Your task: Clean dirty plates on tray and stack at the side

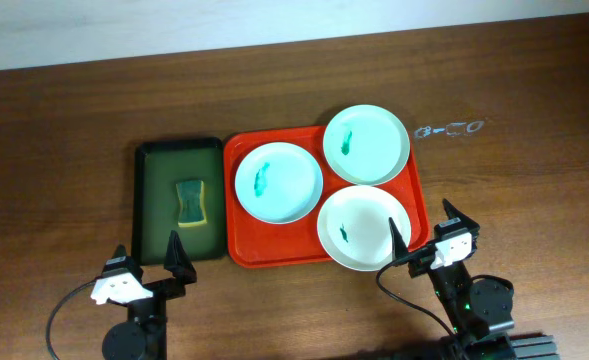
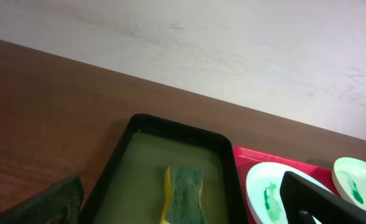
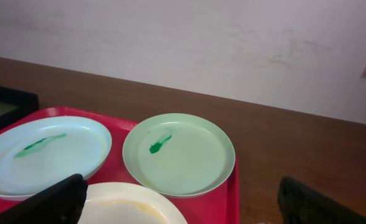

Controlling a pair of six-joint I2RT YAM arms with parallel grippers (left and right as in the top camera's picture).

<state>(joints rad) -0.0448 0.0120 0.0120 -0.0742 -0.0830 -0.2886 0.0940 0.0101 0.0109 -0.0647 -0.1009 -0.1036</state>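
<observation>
Plates, three of them, round, shallow and glossy, two pale mint and the near one creamy white, lie on the tray [image 1: 274, 250], a red-orange plastic rectangle with rounded corners and a raised rim. The left plate [image 1: 278, 182] and far plate [image 1: 366, 144] touch or nearly touch. The near plate [image 1: 364, 228] sits at the tray's front right corner. Each has a small green smear near its centre. Just left of the tray is a narrower green tray [image 1: 144, 200] with a sponge [image 1: 189, 202] in it. All rest on a dark wood-grain table [image 1: 54, 150]. The left gripper [image 1: 146, 246] hovers at the green tray's front edge with its jaws spread wide and nothing between them. The right gripper [image 1: 421, 215] is at the tray's front right corner, also wide and empty, one finger over the near plate's rim.

From the left wrist, the green tray holds a film of yellowish liquid, and the sponge shows a yellow body under a rough green pad. Dark fingers [image 2: 46, 208] frame the bottom corners, far apart.

From the right wrist, the far plate looks greener and matte, and the left plate is bluish. The near plate's cream rim lies between the spread fingers [image 3: 46, 202].
</observation>
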